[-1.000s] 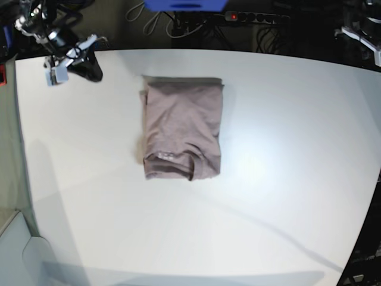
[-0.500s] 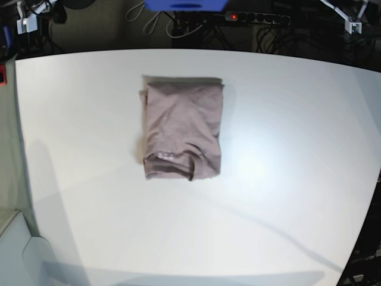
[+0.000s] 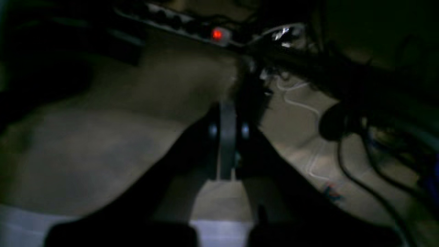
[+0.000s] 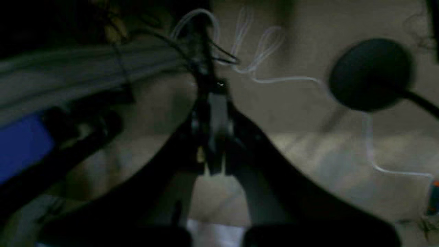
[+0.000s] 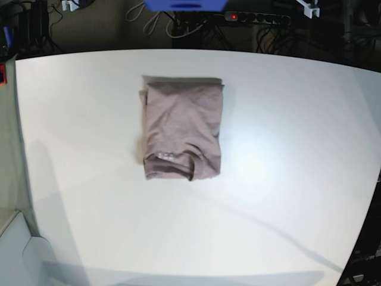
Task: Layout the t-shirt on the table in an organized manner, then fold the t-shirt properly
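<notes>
The t-shirt (image 5: 182,130) lay folded into a compact rectangle on the white surface (image 5: 286,179), somewhat left of centre and toward the far edge. We saw the left claw (image 3: 226,144) and the right claw (image 4: 212,137) pressed together and empty, both off the surface above a dim floor strewn with cables (image 4: 274,80).
</notes>
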Controlling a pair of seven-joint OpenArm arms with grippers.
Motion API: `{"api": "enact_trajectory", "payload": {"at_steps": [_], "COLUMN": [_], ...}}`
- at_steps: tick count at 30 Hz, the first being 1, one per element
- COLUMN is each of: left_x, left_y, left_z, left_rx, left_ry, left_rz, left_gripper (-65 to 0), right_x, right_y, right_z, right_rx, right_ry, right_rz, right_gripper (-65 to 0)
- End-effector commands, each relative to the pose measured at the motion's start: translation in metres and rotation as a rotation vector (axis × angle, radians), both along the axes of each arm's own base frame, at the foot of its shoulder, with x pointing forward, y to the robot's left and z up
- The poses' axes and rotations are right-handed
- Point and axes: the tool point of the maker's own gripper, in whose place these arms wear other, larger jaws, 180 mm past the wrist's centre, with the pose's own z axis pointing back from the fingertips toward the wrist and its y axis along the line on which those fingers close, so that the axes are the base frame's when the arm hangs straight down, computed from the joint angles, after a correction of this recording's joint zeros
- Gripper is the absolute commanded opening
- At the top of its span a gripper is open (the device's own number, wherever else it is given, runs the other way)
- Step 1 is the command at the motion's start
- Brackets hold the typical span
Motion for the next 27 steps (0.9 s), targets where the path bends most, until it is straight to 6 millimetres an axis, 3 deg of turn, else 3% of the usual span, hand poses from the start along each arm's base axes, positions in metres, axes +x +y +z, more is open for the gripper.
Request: {"api": "enact_trajectory", "payload": {"at_steps": [1, 5, 8, 11, 13, 15, 20, 27], "left_x": [0.003, 0.032, 0.046, 0.050, 0.055, 0.062, 0.076, 0.085], "left_y": [0.008, -0.005, -0.023, -0.037, -0.040, -0.047, -0.063, -0.046], "left_z": [0.000, -0.007, -0.012, -0.029, -0.035, -0.040, -0.045, -0.044], "left_rx": [0.003, -0.028, -0.048, 0.075, 0.141, 0.198, 0.231, 0.364], "left_ry": [-0.021, -0.101, -0.101, -0.037, -0.016, -0.002, 0.020, 0.041], "left_rz": [0.031, 0.074, -0.001, -0.072, -0.105, -0.120, -0.125, -0.150], "left_gripper": [-64.2, -64.2, -64.0, -63.7, -63.7, -63.7, -63.7, -63.9], "right_x": [0.002, 0.006, 0.017, 0.025, 0.013, 0.002, 0.005, 0.030], "right_y": [-0.005, 0.025, 0.052, 0.082, 0.081, 0.064, 0.018, 0.004], "right_z": [-0.002, -0.022, -0.032, -0.039, -0.054, -0.067, -0.061, -0.060], "right_rx": [-0.002, 0.061, 0.110, 0.157, 0.043, -0.167, -0.615, -0.669], "right_ry": [-0.016, -0.006, -0.030, -0.041, 0.029, 0.102, 0.119, 0.079], "right_rz": [-0.014, -0.058, -0.104, -0.128, -0.103, -0.023, 0.139, 0.223], "right_gripper": [-65.0, -65.0, -65.0, -65.0, -65.0, -65.0, -65.0, -65.0]}}
